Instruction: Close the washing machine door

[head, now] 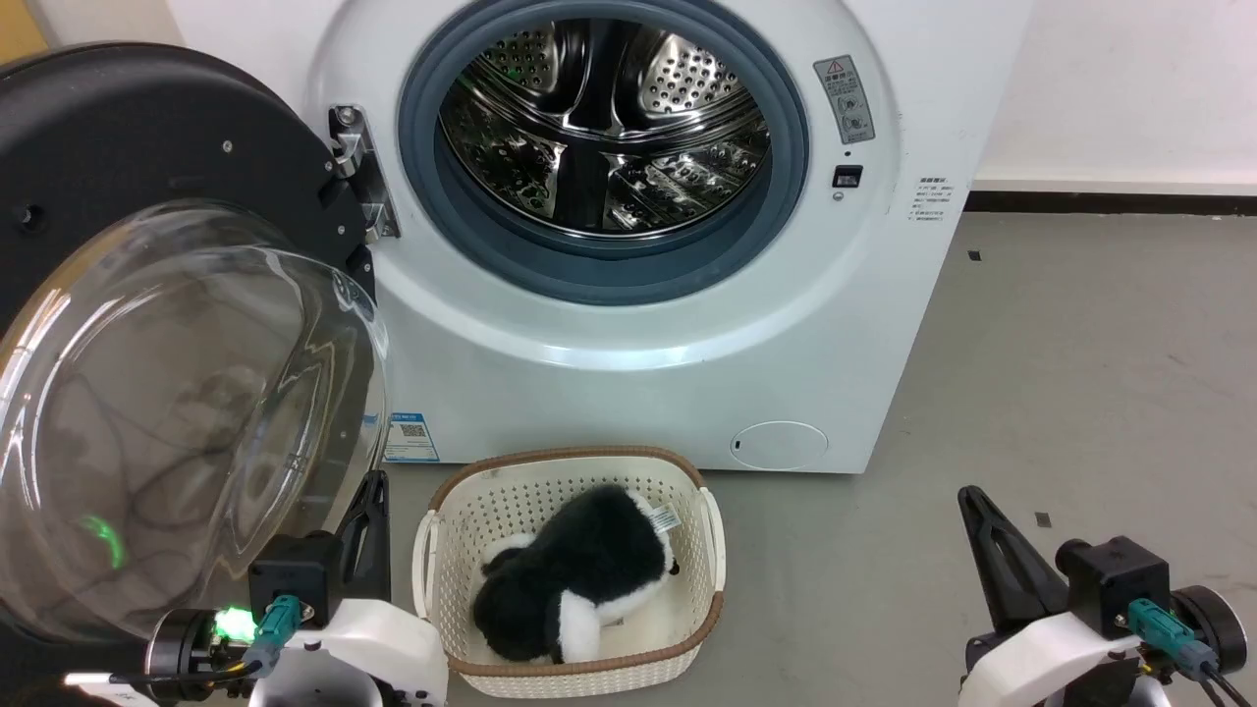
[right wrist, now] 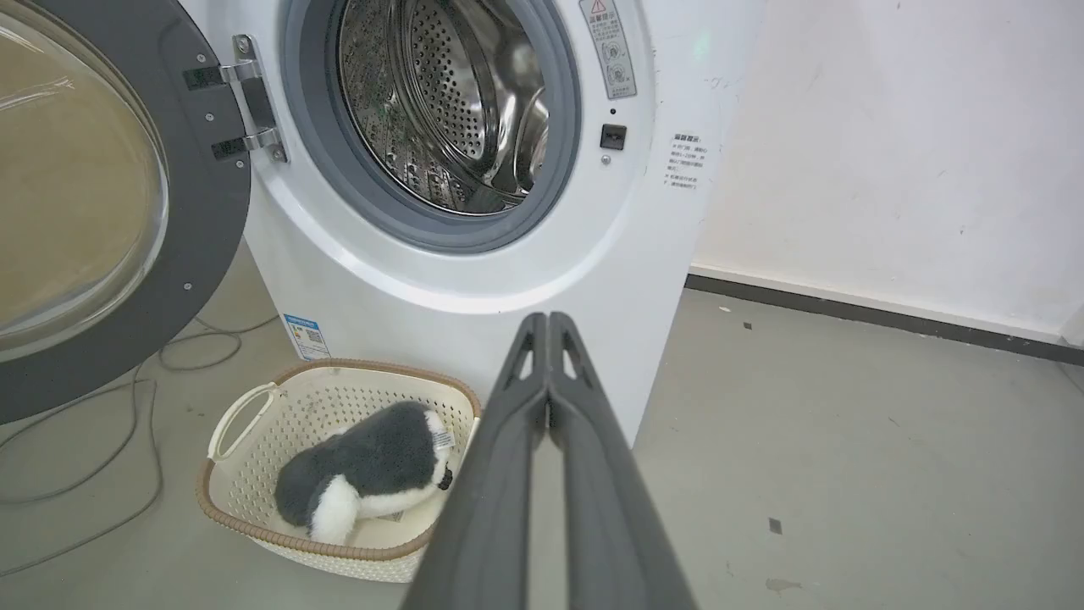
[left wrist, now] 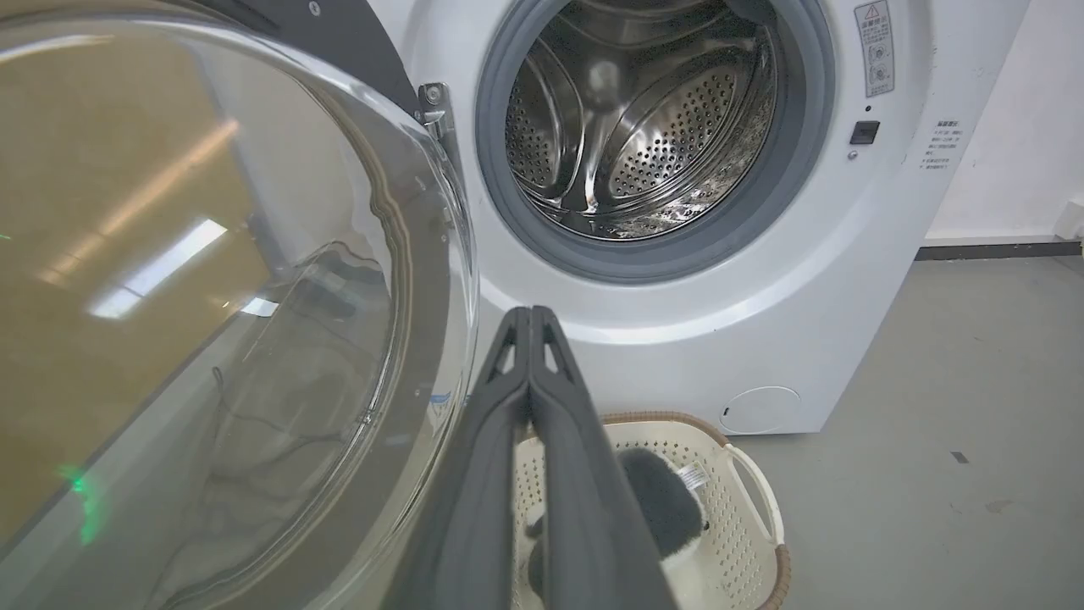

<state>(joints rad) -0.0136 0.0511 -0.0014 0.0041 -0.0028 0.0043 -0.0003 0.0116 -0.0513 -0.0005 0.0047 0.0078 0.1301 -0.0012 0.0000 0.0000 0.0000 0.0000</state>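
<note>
Hanging open off the washing machine (head: pixel 687 344), the black washing machine door (head: pixel 118 128) bulged its glass bowl beside the left claw (head: pixel 375 488); it and the right claw (head: pixel 972 499) sat pinched together, empty; grey floor (head: pixel 1080 373) stretched rightward.

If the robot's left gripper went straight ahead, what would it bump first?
Probably the washing machine, its white front below the drum opening. The left gripper points there; depth is unclear.
</note>
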